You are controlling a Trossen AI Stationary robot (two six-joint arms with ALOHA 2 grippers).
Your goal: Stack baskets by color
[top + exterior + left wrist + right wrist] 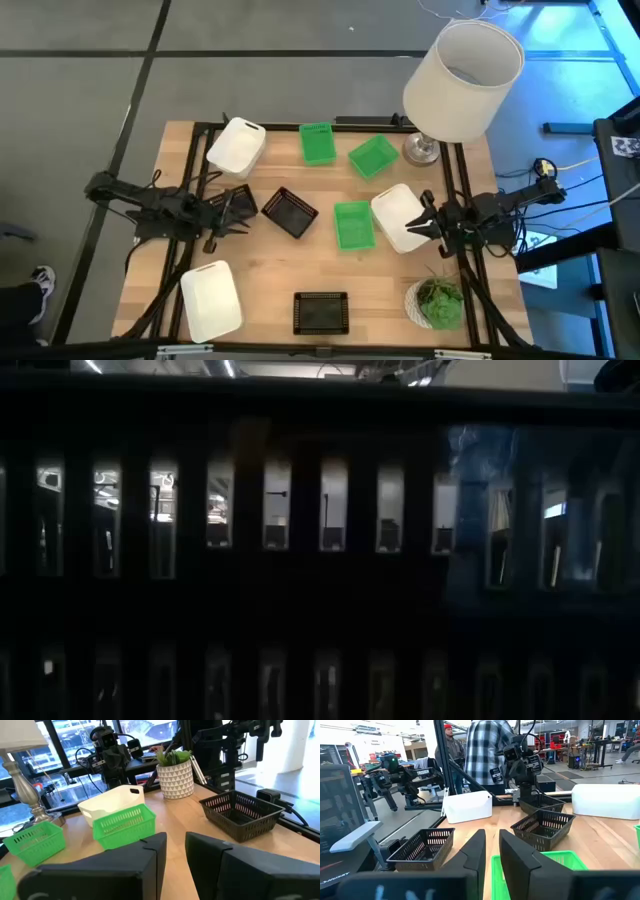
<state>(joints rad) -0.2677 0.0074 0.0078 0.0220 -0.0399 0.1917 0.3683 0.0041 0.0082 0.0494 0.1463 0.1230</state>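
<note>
- Baskets [353, 224] are scattered unstacked across the table [260, 275].
- Right hand [428, 225] is held slightly parted, empty, beside a white basket [400, 215].
- Left hand [226, 213], likewise empty, is held by a black basket [290, 212].
- Risk: neighbouring baskets could be knocked by a careless reach.

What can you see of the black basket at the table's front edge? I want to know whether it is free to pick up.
The black basket is a small shallow rectangle with rounded corners and slotted, mesh-like sides, apparently plastic. It sits upright and looks empty, alone near the front edge of the wooden table, between a white basket and a potted plant. Nothing touches it, and both grippers are away from it. In the left wrist view its walls flare slightly outward toward the rim.
</note>
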